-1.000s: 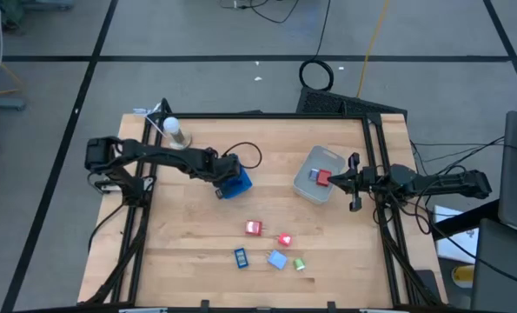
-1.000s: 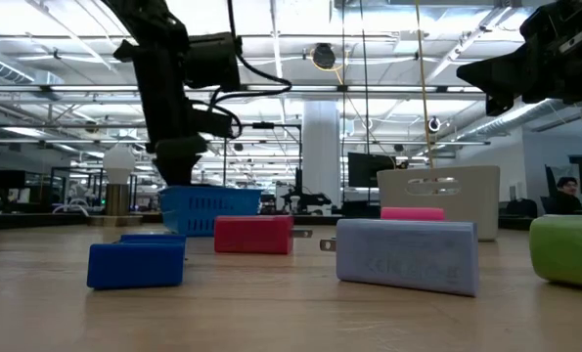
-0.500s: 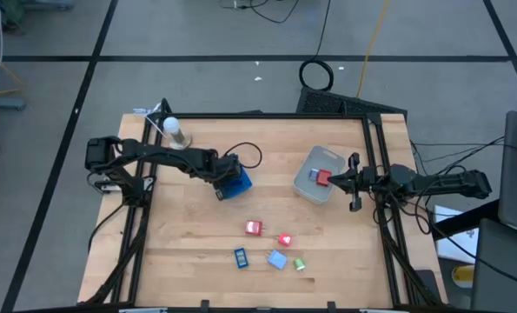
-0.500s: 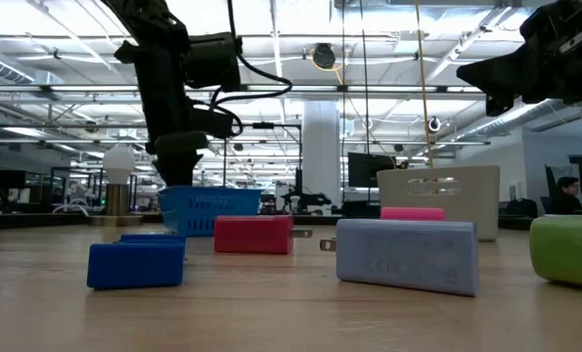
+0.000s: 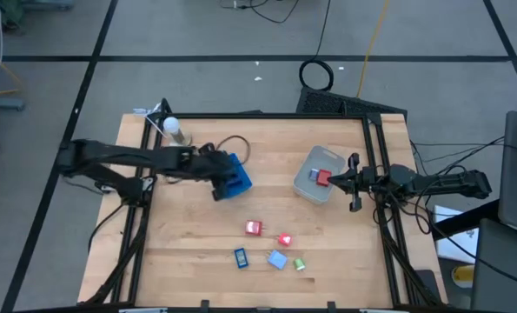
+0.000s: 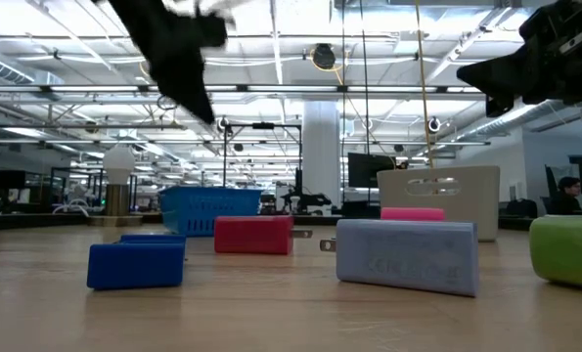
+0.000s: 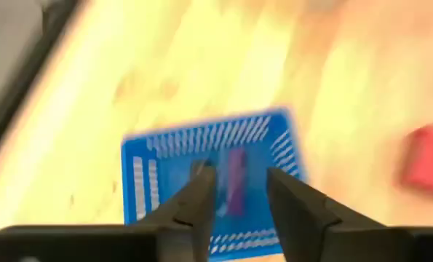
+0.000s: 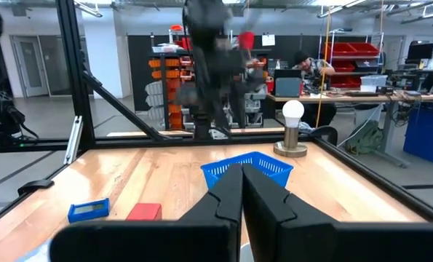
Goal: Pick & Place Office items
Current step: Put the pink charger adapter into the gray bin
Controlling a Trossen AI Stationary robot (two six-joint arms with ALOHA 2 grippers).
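Note:
Several office items lie near the table's front: two red pieces (image 5: 254,228) (image 5: 284,239), a dark blue one (image 5: 241,256), a light blue one (image 5: 277,259) and a green one (image 5: 299,263). The blue tray (image 5: 238,177) stands left of the table's middle with a dark piece (image 7: 236,182) in it. My left gripper (image 7: 238,200) hovers open above the tray, slanting down, nothing between its fingers. My right gripper (image 8: 239,191) waits shut at the right, above the clear tub (image 5: 317,178), where a red piece (image 5: 323,178) shows.
A white bulb on a stand (image 5: 172,129) sits at the far left corner. Black frame rails (image 5: 136,226) run along the table's left and right sides. In the low view the dark blue block (image 6: 134,262), red block (image 6: 253,235) and light blue block (image 6: 408,254) stand up front.
My left gripper has risen from just over the blue tray and drawn back toward the table's left edge, tipping less steeply downward. The tray and the loose pieces have stayed where they were.

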